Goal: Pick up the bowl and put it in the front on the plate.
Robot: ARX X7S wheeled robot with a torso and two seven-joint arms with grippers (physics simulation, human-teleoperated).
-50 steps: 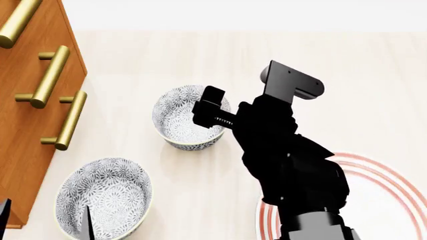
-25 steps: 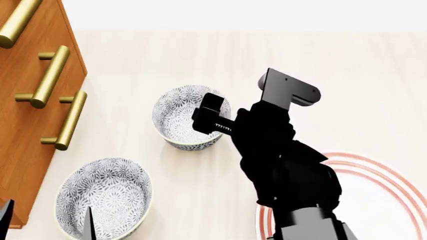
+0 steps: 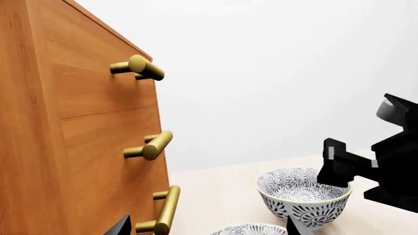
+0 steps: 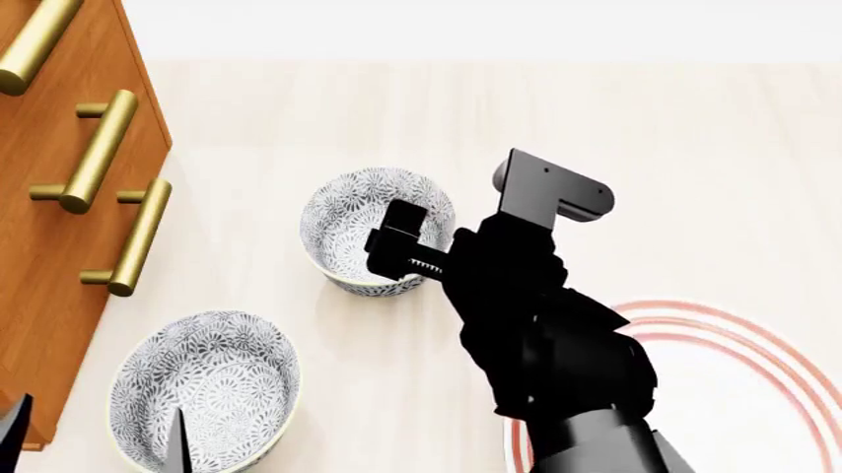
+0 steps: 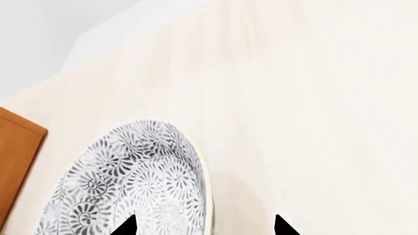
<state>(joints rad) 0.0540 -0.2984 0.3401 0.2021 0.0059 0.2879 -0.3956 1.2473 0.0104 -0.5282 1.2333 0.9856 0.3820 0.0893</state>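
The right arm's fingers (image 5: 203,226) are spread apart, one tip over the far bowl (image 4: 377,230), the other outside its right rim, not clamped. The left fingers (image 3: 205,229) also stand apart above the near bowl (image 4: 204,390). The plate (image 4: 736,374) lies near right on the counter (image 4: 658,128), across from the wooden drawers (image 4: 66,177).

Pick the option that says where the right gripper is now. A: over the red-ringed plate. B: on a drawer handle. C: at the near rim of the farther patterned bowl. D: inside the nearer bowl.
C: in the head view the right gripper sits at the rim of the farther bowl, its fingertips straddling that rim in the right wrist view.
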